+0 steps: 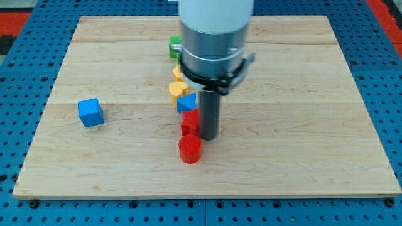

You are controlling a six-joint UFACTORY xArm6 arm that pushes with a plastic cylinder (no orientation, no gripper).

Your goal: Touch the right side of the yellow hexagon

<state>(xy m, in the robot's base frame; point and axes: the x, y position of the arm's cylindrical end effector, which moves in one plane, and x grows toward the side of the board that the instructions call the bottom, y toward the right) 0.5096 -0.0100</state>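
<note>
My arm hangs straight down over the pale wooden board [301, 75], its dark rod upright, with my tip [209, 137] set on the wood just right of a red block [190, 120]. It holds nothing. The yellow heart [178, 91], partly hidden behind a blue block [186, 102], lies up and to the view's left of my tip, not touching it.

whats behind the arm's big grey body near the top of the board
A green block and yellow blocks poke out at the arm body's left edge; their shapes and the rest are covered. Lower, my tip sits right of a red block.
</note>
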